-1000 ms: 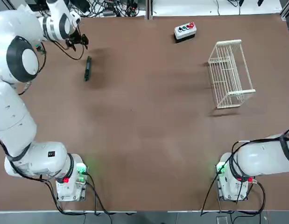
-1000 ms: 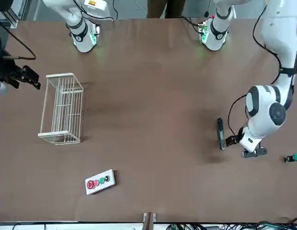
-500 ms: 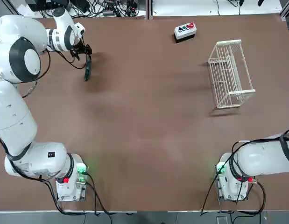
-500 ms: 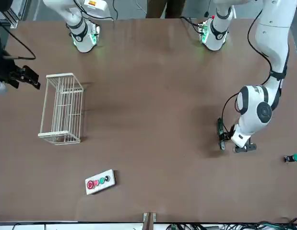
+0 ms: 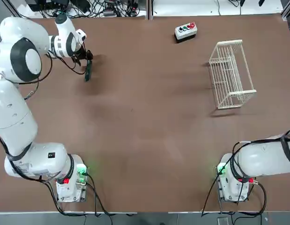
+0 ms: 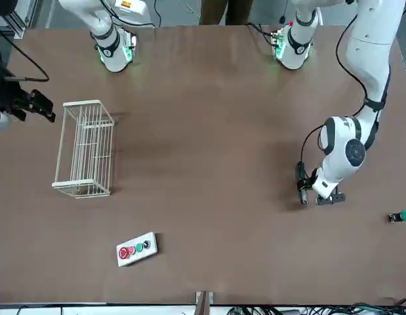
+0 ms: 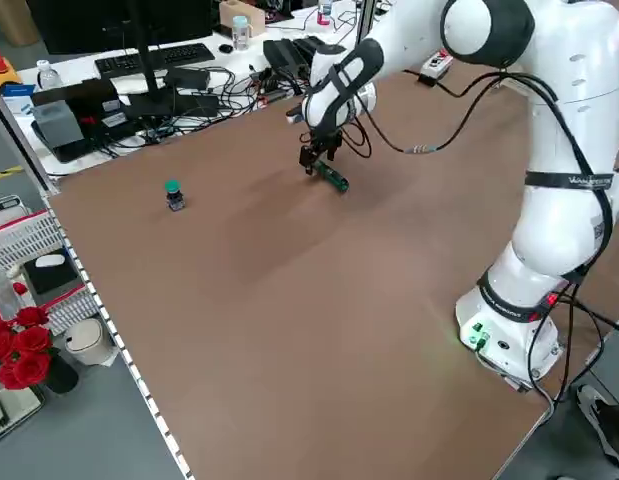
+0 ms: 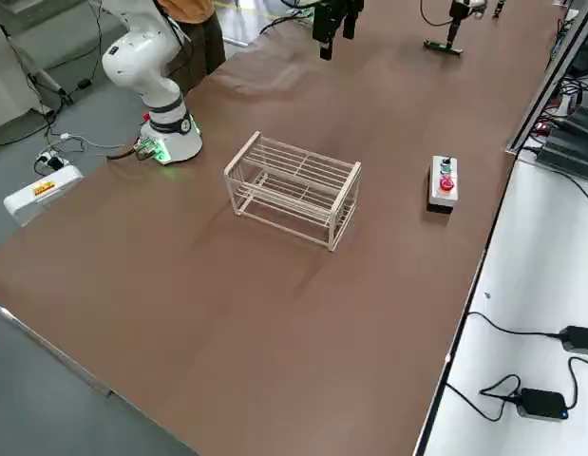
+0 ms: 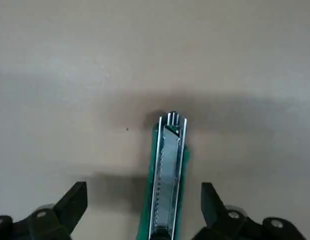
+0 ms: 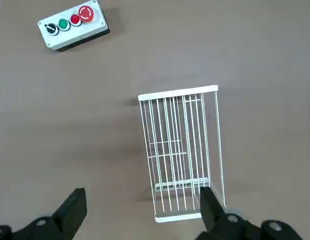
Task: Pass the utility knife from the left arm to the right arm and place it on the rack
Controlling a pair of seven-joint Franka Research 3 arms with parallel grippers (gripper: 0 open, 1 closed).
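Note:
The utility knife (image 5: 88,70) lies flat on the brown table at the far left, dark green with a metal slide. My left gripper (image 5: 84,57) hangs low over its far end, open. In the left wrist view the knife (image 9: 167,180) runs between the two spread fingers (image 9: 74,200), which stand apart from it on both sides. The white wire rack (image 5: 231,75) stands at the far right. My right gripper (image 6: 33,105) hovers open beside and above the rack (image 6: 84,147), with nothing in it; in the right wrist view the rack (image 10: 182,150) lies below it.
A grey box with coloured buttons (image 5: 186,30) sits at the far edge, between the knife and the rack. A small green-topped knob (image 6: 399,216) stands near the table's left edge. Cables and desk clutter (image 7: 169,80) lie beyond the far edge.
My left gripper has swung in from the far-left corner and come down over the knife's far end, so its fingers now straddle it. The knife and the right arm have not moved.

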